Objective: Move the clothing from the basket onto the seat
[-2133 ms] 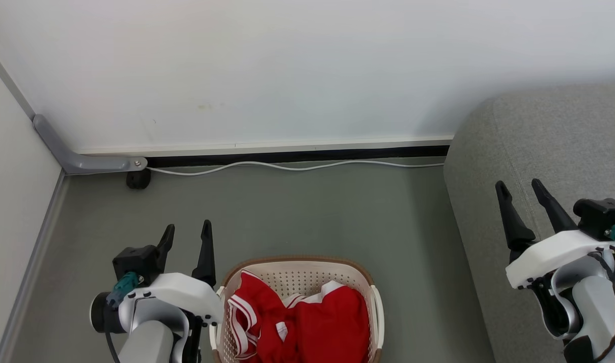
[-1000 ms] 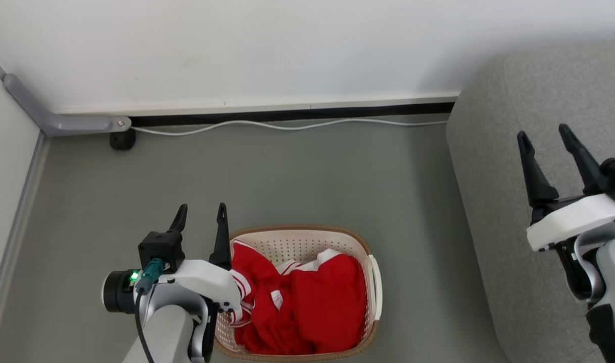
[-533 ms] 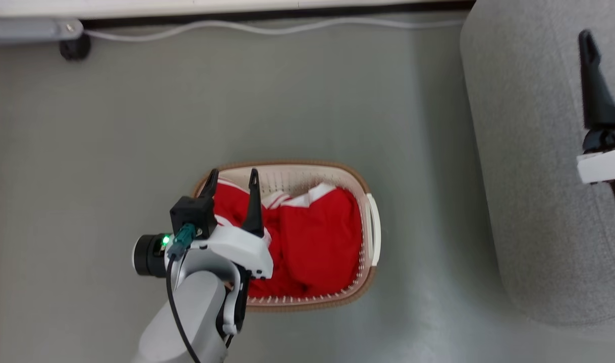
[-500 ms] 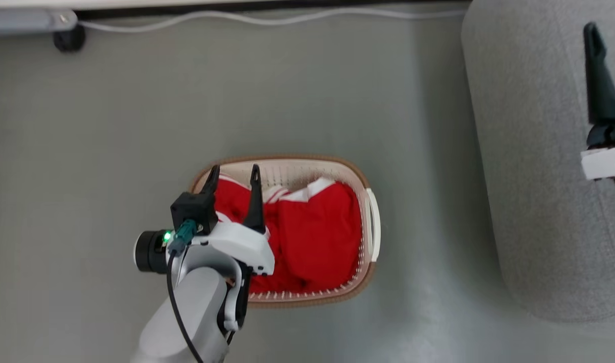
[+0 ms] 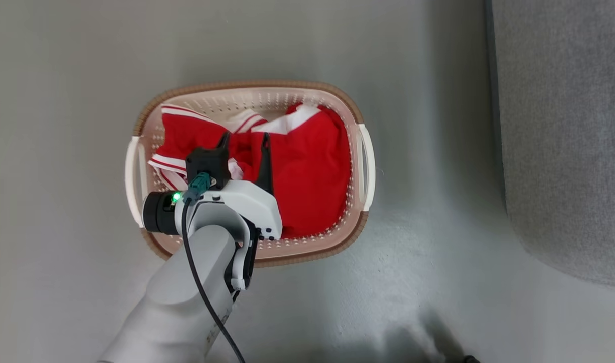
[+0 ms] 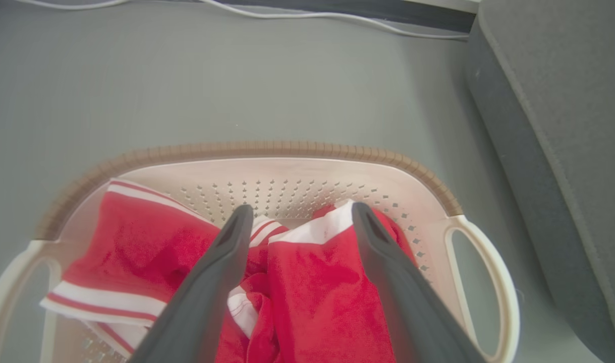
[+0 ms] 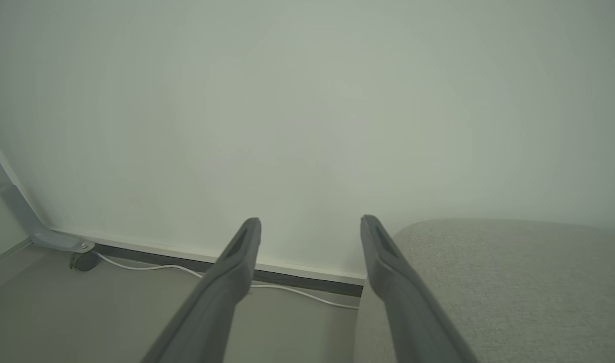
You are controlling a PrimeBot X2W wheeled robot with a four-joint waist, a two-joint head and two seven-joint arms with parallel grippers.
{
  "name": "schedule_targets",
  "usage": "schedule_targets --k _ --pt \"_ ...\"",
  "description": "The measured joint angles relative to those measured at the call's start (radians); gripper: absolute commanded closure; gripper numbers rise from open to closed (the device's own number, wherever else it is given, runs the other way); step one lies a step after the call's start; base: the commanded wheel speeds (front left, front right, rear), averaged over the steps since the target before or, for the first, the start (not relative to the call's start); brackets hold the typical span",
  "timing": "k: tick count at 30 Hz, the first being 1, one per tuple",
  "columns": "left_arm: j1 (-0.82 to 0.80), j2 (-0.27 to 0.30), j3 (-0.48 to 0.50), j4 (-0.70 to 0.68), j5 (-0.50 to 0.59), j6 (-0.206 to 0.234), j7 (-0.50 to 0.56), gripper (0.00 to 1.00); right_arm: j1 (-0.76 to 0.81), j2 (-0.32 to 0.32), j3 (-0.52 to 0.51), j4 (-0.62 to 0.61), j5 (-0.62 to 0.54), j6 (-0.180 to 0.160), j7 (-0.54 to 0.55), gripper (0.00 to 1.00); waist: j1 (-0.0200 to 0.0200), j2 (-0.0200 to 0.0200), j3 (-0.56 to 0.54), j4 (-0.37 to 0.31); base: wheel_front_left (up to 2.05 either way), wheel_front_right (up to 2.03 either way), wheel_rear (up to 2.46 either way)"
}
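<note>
The clothing (image 5: 307, 171) is a heap of bright red fabric with white striped trim, lying in the oval cream basket (image 5: 246, 84) on the floor. My left gripper (image 5: 244, 137) hangs open just over the left half of the heap, with its fingers pointing at the basket's far wall. In the left wrist view the left gripper (image 6: 302, 207) straddles a white-edged fold of the clothing (image 6: 317, 282) inside the basket (image 6: 267, 149), gripping nothing. The grey seat (image 5: 564, 126) stands to the right. My right gripper (image 7: 311, 221) is open and empty in the air beside the seat (image 7: 489, 282).
Grey floor (image 5: 60, 101) surrounds the basket, with a strip of it between the basket and the seat (image 6: 564, 101). In the right wrist view a white cable (image 7: 151, 267) runs along the foot of the pale wall (image 7: 307, 101), and a grey bracket (image 7: 14, 212) stands in the left corner.
The head camera has tilted down, so the basket sits higher and larger in view. My left gripper has moved from the basket's left rim to over the clothing, still open.
</note>
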State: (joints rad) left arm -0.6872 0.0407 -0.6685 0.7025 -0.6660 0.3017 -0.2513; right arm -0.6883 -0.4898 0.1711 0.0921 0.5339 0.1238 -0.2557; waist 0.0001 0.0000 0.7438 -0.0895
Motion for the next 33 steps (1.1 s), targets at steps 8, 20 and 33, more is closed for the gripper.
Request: schedule_targets --k 8,20,33 --pt "-0.079 0.001 -0.075 0.126 -0.091 0.0 0.0 0.0 -0.025 -0.002 -0.001 -0.065 0.022 0.0 0.0 0.0 0.0 0.0 0.097 -0.052 0.0 0.0 0.0" --pt "-0.196 0.004 -0.179 0.258 -0.257 0.027 0.0 0.0 -0.044 -0.002 0.004 -0.136 0.029 0.003 0.0 0.0 0.0 0.0 0.196 -0.093 0.0 0.0 0.0" --pt "-0.249 0.006 -0.354 0.341 -0.467 0.037 0.082 0.0 -0.056 0.006 0.003 -0.151 0.039 0.003 0.0 0.0 0.0 0.0 0.236 -0.129 0.0 0.0 0.0"
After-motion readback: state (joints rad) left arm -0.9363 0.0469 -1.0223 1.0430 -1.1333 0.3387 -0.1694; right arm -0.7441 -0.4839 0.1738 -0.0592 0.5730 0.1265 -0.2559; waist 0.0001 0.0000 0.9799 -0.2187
